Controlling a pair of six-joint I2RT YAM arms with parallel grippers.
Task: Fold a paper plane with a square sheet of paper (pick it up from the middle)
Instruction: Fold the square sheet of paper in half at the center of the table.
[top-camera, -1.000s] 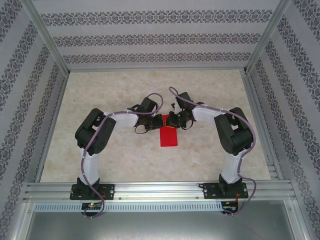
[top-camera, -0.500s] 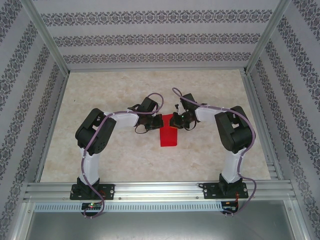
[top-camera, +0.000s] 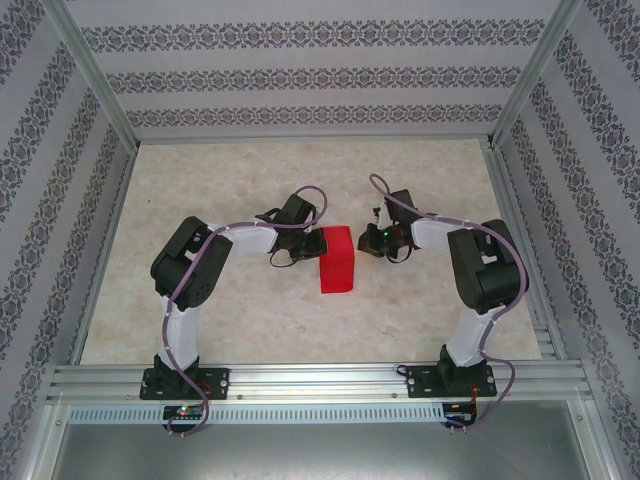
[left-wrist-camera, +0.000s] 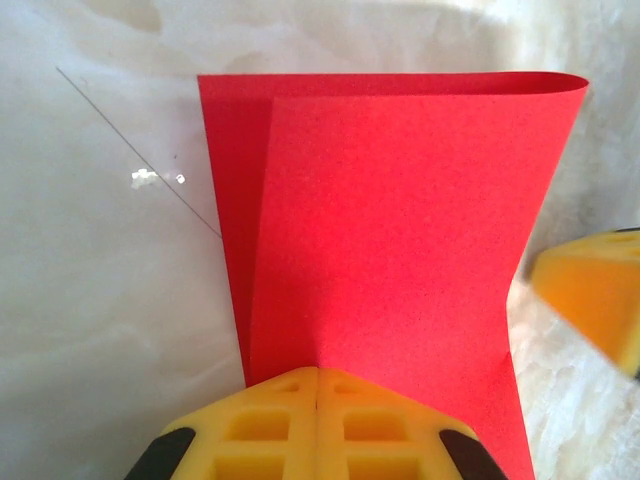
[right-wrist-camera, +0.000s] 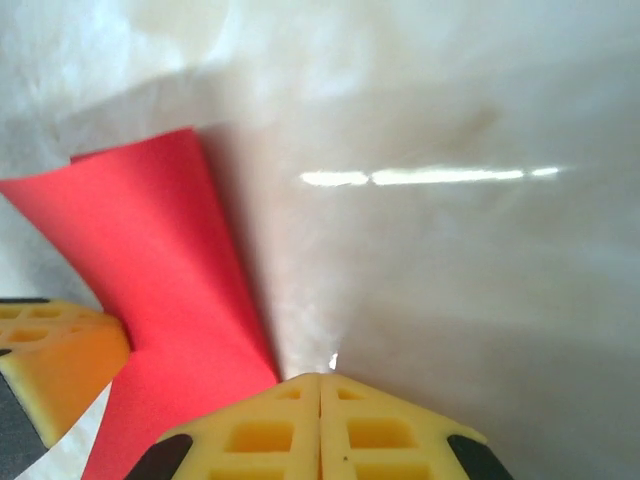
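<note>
- Left gripper: its two yellow fingers are pressed together, pinching one edge of a thin, bright red sheet of paper.
- Sheet ahead of the left jaws: it is doubled over into two layers, the upper one set slightly aside from the lower. The rounded, uncreased bend lies along the right-hand side in the left wrist view.
- Right gripper: its yellow fingers are closed tip to tip, with nothing between them.
- Sheet relative to the right jaws: in the top view it lies just beside them, apart from the fingertips. In the right wrist view it rises to their left, next to a yellow finger of the left gripper.
- Surroundings: a pale, marbled table top lies beneath both grippers and carries the near end of the sheet.
</note>
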